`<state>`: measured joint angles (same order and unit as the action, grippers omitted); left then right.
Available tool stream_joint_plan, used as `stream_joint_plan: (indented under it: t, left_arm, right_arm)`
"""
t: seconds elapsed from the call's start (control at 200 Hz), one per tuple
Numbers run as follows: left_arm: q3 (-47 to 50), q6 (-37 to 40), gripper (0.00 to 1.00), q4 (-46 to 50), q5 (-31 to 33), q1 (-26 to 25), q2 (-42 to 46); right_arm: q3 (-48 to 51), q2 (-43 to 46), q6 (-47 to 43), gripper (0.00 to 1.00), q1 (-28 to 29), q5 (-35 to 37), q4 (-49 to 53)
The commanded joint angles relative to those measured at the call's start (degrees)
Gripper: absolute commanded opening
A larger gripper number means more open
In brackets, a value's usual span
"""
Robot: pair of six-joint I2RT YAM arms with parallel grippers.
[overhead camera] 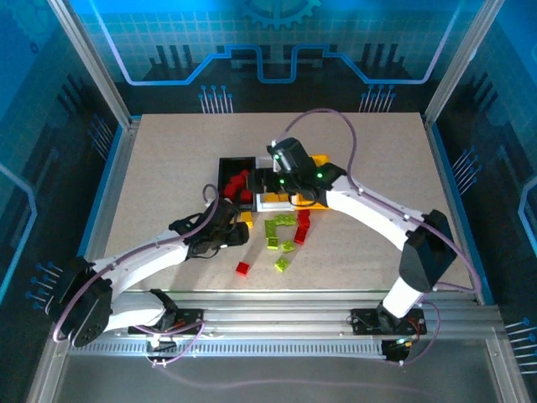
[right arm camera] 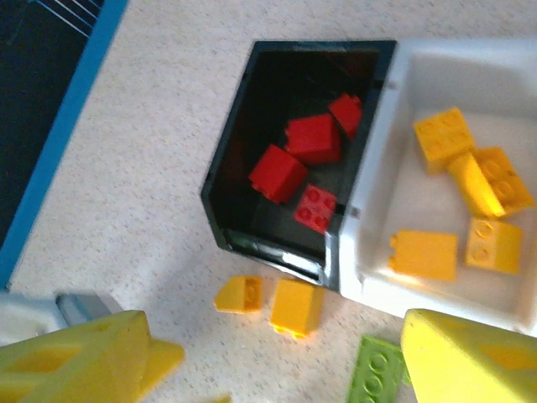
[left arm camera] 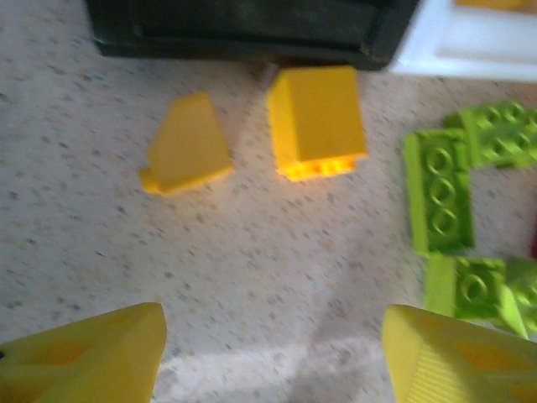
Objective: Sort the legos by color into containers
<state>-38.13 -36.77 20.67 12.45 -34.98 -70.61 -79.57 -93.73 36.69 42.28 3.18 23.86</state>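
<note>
The black bin (right arm camera: 289, 159) holds several red legos (right arm camera: 312, 138). The white bin (right arm camera: 445, 210) beside it holds several yellow-orange legos (right arm camera: 424, 253). Two yellow-orange legos, a sloped one (left arm camera: 189, 147) and a block (left arm camera: 317, 122), lie on the table just in front of the black bin (left arm camera: 252, 29). Lime green legos (left arm camera: 438, 189) lie to their right. My left gripper (left arm camera: 273, 353) is open and empty, low over the table short of the two yellow legos. My right gripper (right arm camera: 273, 361) hovers open and empty above the bins' near edge. The yellow bin (overhead camera: 317, 161) shows partly behind the right arm.
More lime green legos (overhead camera: 281, 231) and red legos (overhead camera: 302, 227) are scattered in front of the bins (overhead camera: 237, 180). A single red brick (overhead camera: 242, 269) and a green one (overhead camera: 282, 264) lie nearer the arms. Both grippers (overhead camera: 237, 228) (overhead camera: 281, 186) work close together.
</note>
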Motion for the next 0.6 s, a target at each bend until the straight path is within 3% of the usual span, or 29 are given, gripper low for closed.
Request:
stream_joint_plan:
  t: [0.0, 0.445, 0.595]
  left_arm:
    - [-0.49, 0.06, 0.71, -4.41, 2.91, 3.78, -2.85]
    - [-4.27, 0.92, 0.69, -13.67, 1.32, 8.26, -16.99]
    - [-5.44, 1.62, 0.57, -14.06, 2.68, 8.81, -20.92]
  right_arm:
    - [4.23, 4.03, 1.47, 0.80, -0.93, 1.53, -3.02]
    - [9.61, 11.09, 1.08, 0.80, -2.95, 1.71, -3.58]
    - [10.46, 12.38, 1.00, 0.80, -3.08, 1.82, -3.64]
